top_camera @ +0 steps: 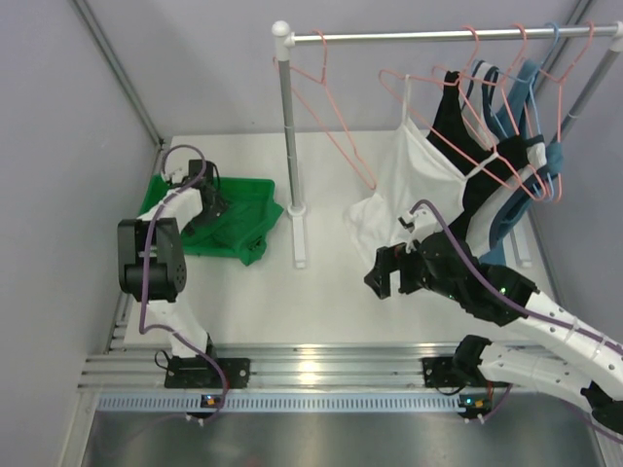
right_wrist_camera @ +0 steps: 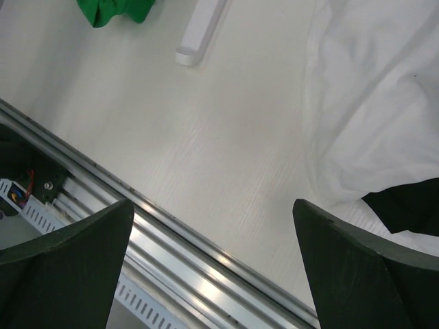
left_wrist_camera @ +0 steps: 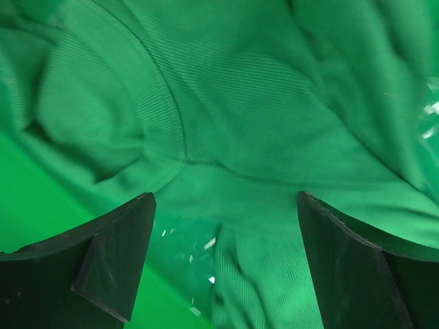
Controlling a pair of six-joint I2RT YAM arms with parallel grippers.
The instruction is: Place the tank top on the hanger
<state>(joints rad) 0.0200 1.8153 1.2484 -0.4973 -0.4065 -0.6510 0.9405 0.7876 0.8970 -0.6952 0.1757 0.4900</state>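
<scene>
Tank top (top_camera: 234,219): lies crumpled in a green tray at the far left, to the left of the rack post (top_camera: 287,136). It is not on any hanger.

Left gripper (top_camera: 208,204): positioned directly over the tank top. In the left wrist view the green fabric (left_wrist_camera: 233,116) fills the frame. The two fingers (left_wrist_camera: 116,260) are spread wide, one on each side of a ribbed fold, and nothing is clamped between them. Contact between the fingertips and the cloth cannot be confirmed.

Right gripper (top_camera: 384,277): positioned above bare table, near the hem of the white top (top_camera: 409,185). In the right wrist view its fingers (right_wrist_camera: 75,267) are also spread wide and hold nothing.

Hanger (top_camera: 334,136): an empty salmon-pink wire hanger on the rail (top_camera: 409,36), just right of the post and tilted. It is well apart from the tank top.

Other items on the rail (further right):
- the white top, with its hem reaching down to the table
- a black top (top_camera: 456,122)
- more pink and blue wire hangers, crowded together
</scene>
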